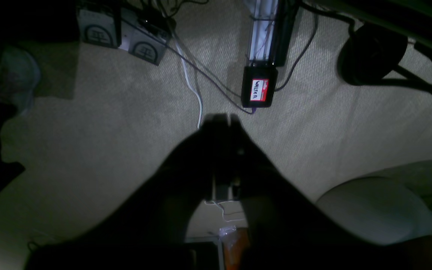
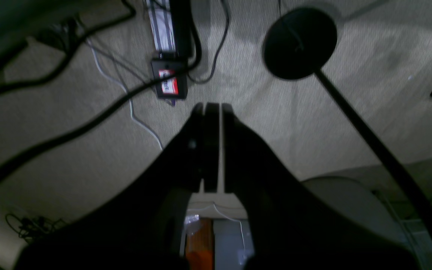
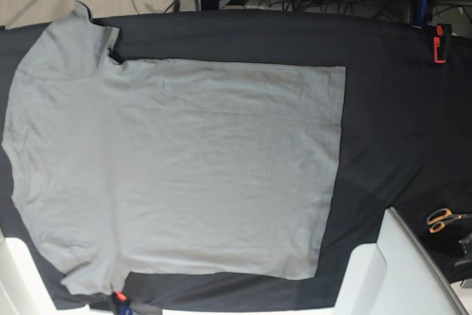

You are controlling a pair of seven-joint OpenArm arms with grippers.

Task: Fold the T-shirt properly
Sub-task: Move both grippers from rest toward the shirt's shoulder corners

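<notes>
The light-grey T-shirt [image 3: 177, 167] lies spread flat on the black table cloth [image 3: 383, 108] in the base view, neck end at the left, straight hem at the right, one sleeve at the upper left and one at the lower left. Neither wrist view shows the T-shirt. In the left wrist view my left gripper [image 1: 223, 118] is shut with nothing between its fingers, hanging over beige carpet. My right gripper [image 2: 212, 107] is likewise shut and holds nothing, also over carpet. Neither set of fingertips shows in the base view.
Orange-handled scissors [image 3: 442, 219] lie at the cloth's right edge and a red clamp [image 3: 440, 42] sits at the upper right. White panels rise at the bottom. On the floor are cables, a red-labelled black box [image 1: 260, 88] and a round black stand base [image 2: 300, 43].
</notes>
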